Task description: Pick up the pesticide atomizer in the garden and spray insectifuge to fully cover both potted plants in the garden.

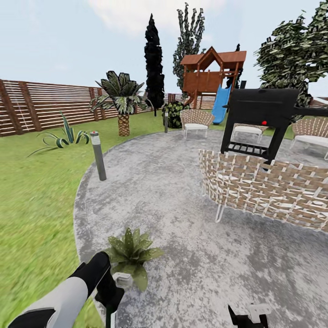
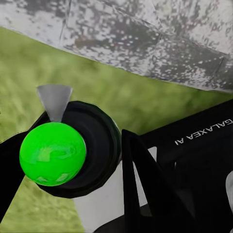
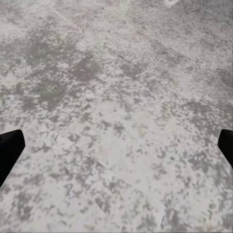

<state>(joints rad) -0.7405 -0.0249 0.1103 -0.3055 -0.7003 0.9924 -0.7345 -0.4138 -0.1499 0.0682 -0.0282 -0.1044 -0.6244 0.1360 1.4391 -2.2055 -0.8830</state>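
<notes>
Left gripper [image 2: 104, 160] clamped on the atomizer [image 2: 53, 153]: green ball and grey nozzle sit between the black fingers, over the lawn [image 2: 97, 92] at the patio [image 1: 182, 237] edge. In head view, one potted plant [image 1: 131, 253] stands just beyond it on the patio. Right gripper [image 3: 116, 145] fingers spread wide, holding nothing, above the stone.

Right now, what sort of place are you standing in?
A back garden, by the look of it: a green lawn around a round grey stone patio, closed in by a brown slatted fence, with wicker chairs, a black grill and a wooden playset.
</notes>
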